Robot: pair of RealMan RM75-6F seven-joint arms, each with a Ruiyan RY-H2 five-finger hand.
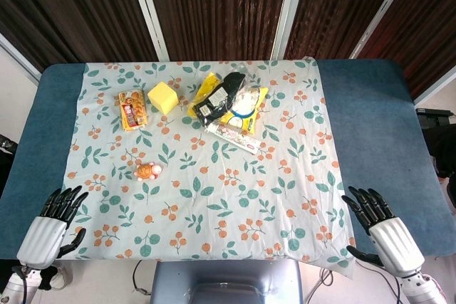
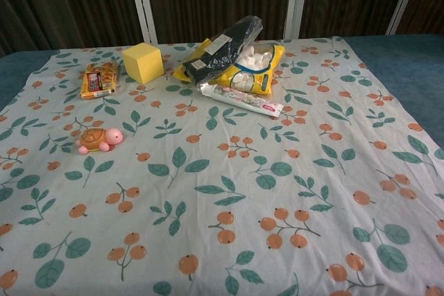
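Tablecloth [image 1: 214, 197] with leaf print covers blue table [image 1: 370, 119]; dark curtains [image 1: 214, 5] behind.

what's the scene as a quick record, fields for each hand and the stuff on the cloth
left hand: left hand open, holds nothing, at the near left edge of the table; nearest thing is the toy turtle
right hand: right hand open, holds nothing, at the near right edge
surface: floral cloth over a blue table
far left: orange snack packet, yellow cube beside it
far middle: black pouch lying on a yellow bag, toothpaste tube just in front
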